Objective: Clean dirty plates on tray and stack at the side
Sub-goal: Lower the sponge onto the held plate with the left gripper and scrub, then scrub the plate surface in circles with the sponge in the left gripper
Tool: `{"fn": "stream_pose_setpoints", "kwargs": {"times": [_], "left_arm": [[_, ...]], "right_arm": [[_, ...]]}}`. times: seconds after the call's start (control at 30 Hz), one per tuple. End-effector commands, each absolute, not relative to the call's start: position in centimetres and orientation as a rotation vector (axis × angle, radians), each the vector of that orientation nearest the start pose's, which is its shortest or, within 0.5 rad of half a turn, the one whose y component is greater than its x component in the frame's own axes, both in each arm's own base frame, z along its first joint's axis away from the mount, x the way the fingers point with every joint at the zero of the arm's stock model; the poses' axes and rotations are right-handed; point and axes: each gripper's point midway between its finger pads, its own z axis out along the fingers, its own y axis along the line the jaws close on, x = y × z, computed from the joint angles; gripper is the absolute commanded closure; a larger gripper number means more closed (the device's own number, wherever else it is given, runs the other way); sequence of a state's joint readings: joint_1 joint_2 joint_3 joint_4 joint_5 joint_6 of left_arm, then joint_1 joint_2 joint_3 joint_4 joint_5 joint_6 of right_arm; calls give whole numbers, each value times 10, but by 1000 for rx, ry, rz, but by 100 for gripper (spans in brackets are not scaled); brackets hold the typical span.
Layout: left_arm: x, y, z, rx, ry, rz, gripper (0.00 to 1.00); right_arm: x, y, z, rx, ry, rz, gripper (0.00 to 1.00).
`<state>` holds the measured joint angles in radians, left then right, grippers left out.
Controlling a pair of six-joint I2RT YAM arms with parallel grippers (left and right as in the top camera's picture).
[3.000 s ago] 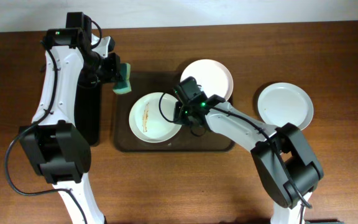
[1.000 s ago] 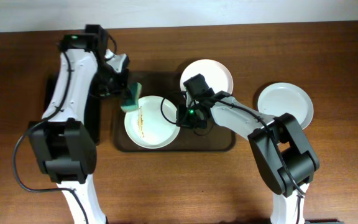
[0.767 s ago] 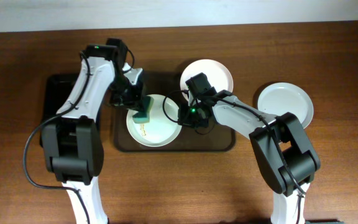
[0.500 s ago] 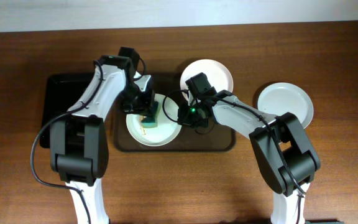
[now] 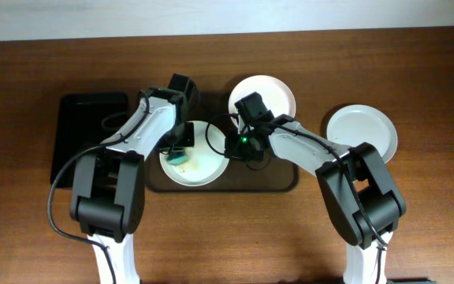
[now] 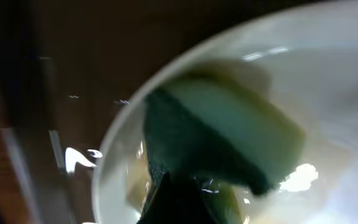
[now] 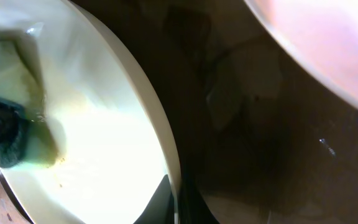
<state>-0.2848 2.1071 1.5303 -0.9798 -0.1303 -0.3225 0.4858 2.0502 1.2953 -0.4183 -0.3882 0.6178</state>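
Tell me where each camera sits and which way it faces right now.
Overhead: fixed above the table, looking straight down on the tray, the plates and both arms.
Left wrist: on the left arm, looking past the left pincer, at the bottom edge, onto the green sponge it holds in the sponged plate.
Right wrist: on the right arm, low over the tray, facing that plate's rim, gripped by the right pincer at the bottom.
Shared: both wrist views show sponge and plate.
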Motion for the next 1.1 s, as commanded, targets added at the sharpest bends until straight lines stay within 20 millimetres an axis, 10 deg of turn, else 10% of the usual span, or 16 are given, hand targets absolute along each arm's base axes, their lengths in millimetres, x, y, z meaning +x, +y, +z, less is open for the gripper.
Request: {"fn": "stream_pose_setpoints", "kwargs": {"times": [0.0, 0.33, 0.63, 0.83, 1.07], "left_arm": [[388, -44, 4, -146, 3005, 535, 99], [330, -125, 5, 530, 3280, -287, 99], [340, -148, -1, 835, 3088, -501, 99], [357, -152, -15, 817, 2998, -482, 99], [390, -79, -23, 84, 3043, 215, 99]], "right_arm": [[372, 267, 5, 89, 2910, 787, 96], [371, 266, 4, 91, 2914, 785, 96], [371, 266, 4, 91, 2914, 785, 96], [371, 266, 4, 91, 2914, 785, 96], [371, 266, 4, 91, 2914, 785, 96]]}}
